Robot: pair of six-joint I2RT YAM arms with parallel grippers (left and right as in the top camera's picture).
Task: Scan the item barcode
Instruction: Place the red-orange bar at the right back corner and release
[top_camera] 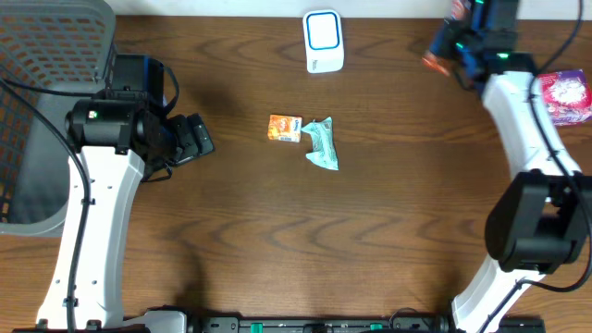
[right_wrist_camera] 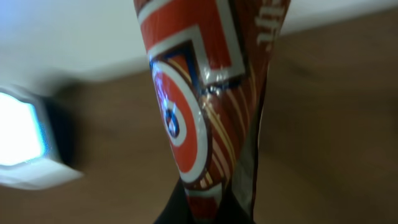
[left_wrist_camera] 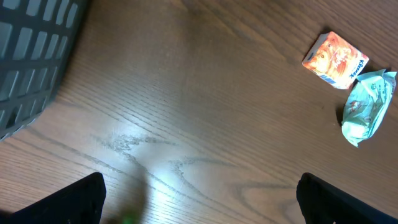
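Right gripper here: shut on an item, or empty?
Shut on a red-and-white packet, which fills the right wrist view, pinched at its lower end. Overhead shows the right gripper holding something orange-red.

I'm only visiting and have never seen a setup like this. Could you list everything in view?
table: one, dark brown wood, under everything
basket: one, grey mesh, upper left of the overhead view
white device: one, white with a blue-lit face, top middle; probably the scanner
small carton: one, orange, table centre
crumpled packet: one, mint green, right beside the small carton
pink packet: one, pink, far right edge
red wrapper: one, red-orange with white, held up at top right
left arm and right arm: two, white with black joints, one on each side
left gripper: one, black, open and empty, left of the small carton
right gripper: one, black, shut on the red wrapper
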